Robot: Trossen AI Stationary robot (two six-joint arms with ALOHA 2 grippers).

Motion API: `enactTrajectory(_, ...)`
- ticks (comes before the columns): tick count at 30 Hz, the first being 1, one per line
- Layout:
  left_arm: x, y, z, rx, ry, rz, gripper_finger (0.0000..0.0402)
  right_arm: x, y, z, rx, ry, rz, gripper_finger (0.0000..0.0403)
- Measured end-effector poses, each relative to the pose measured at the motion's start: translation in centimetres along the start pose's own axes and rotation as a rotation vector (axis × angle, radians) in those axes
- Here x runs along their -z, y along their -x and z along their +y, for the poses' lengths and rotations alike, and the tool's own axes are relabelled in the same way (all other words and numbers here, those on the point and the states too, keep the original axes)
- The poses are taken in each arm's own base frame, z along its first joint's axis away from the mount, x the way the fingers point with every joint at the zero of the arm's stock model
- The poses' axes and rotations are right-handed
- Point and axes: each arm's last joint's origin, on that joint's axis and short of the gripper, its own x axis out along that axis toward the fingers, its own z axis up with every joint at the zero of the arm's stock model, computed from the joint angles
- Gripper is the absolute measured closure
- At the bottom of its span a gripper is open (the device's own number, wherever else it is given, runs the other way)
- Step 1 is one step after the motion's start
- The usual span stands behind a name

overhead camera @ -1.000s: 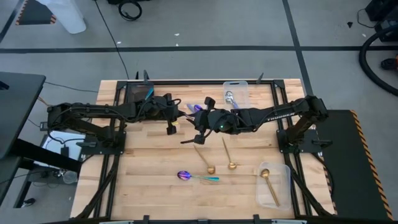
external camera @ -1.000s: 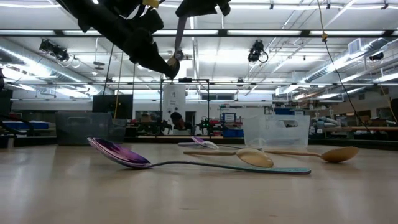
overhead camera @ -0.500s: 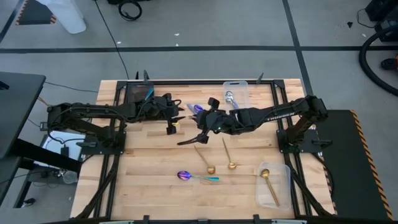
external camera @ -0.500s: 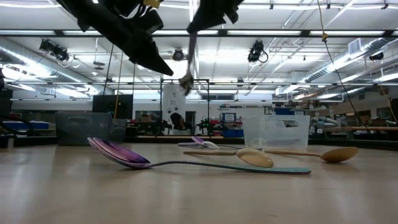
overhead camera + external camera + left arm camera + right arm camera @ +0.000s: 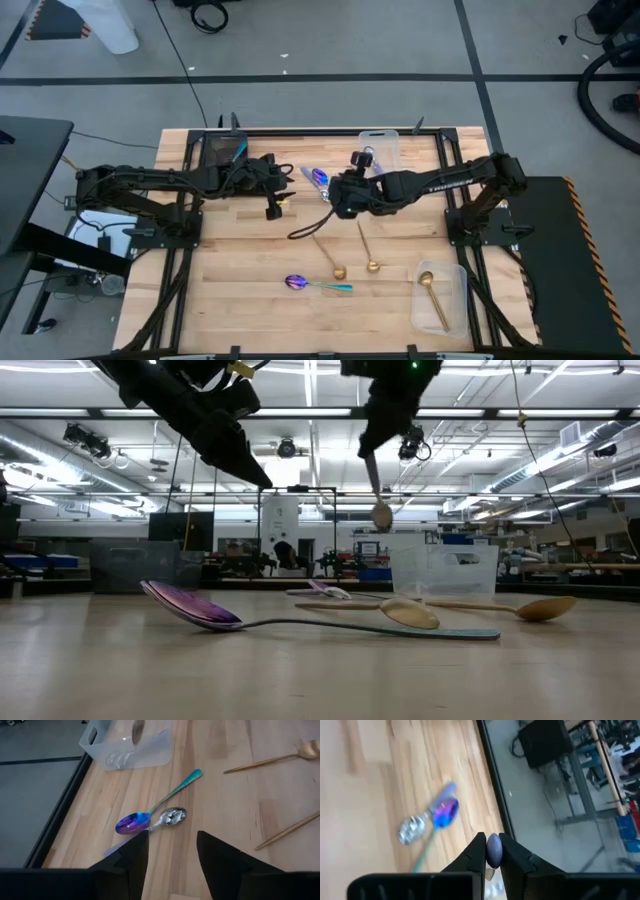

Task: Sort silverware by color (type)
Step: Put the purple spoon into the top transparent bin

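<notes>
Right wrist view: my right gripper [image 5: 492, 851] pinches a lavender-handled spoon [image 5: 493, 849] above the table, mid-carry. Next, I judge, it goes to the clear bin [image 5: 381, 146]. My left gripper [image 5: 172, 851] hangs open, empty.

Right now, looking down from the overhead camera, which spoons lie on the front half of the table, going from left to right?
Purple spoon with the teal handle → gold spoon → second gold spoon → gold spoon in the clear bin.
</notes>
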Motion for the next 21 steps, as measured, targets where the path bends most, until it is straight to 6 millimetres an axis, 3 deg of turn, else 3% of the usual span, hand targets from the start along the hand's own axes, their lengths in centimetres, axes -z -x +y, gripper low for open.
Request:
enactTrajectory(8,0.7,-0.3,-1.2,0.107,-0.013,-0.047,0.0230,1.7,-2.6,-2.3,0.045,0.020,0.148,0.0358)
enactTrajectory(14,2.8,-0.8,-2.3,0.135,0.000,-0.076,0.0230,4.3,-5.5,-3.1,0.072,0.041,0.261,0.0357)
enactTrajectory(21,3.4,-0.8,-3.1,0.164,0.006,-0.057,0.0230,6.9,-9.0,-4.9,0.069,0.029,0.320,0.0357)
